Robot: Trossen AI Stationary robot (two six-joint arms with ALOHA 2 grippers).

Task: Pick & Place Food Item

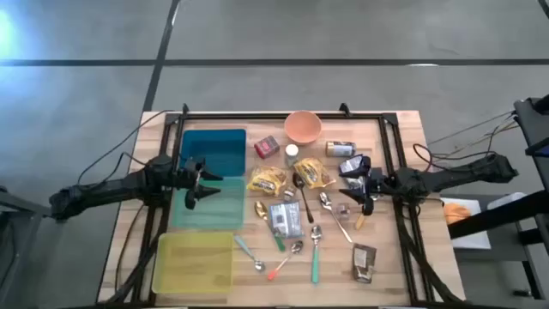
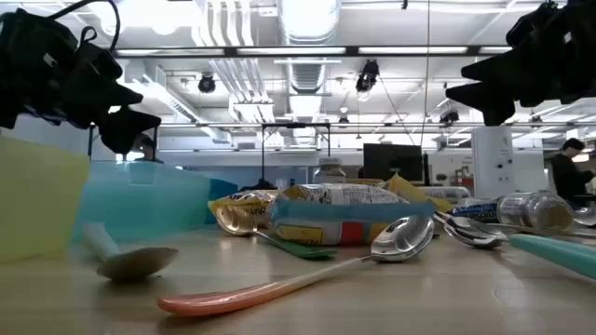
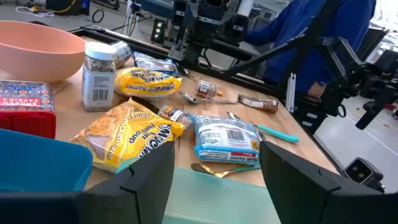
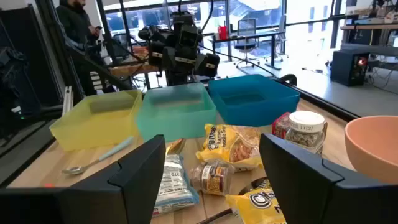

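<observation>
Grippers spread and empty above cluttered table.
Left gripper [image 1: 194, 184] hangs over the pale teal bin [image 1: 206, 204], between the blue bin [image 1: 212, 151] and the yellow bin [image 1: 194, 261]; right gripper [image 1: 358, 190] hangs over the spoons [image 1: 329, 206], fingers apart, nothing held. Yellow ramen packets [image 1: 268, 180] lie mid-table beside a spice jar [image 1: 292, 153] and the pink bowl [image 1: 303, 126].

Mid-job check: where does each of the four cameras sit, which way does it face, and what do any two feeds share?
High: overhead, straight down; both arms, left gripper over the teal bin, right gripper over the clutter.
Low: table height, facing the room; spoons, both grippers overhead.
Left wrist: faces the ramen packets; own fingers apart.
Right wrist: faces the bins; own fingers apart.
Shared: pink bowl in both wrist views.
</observation>
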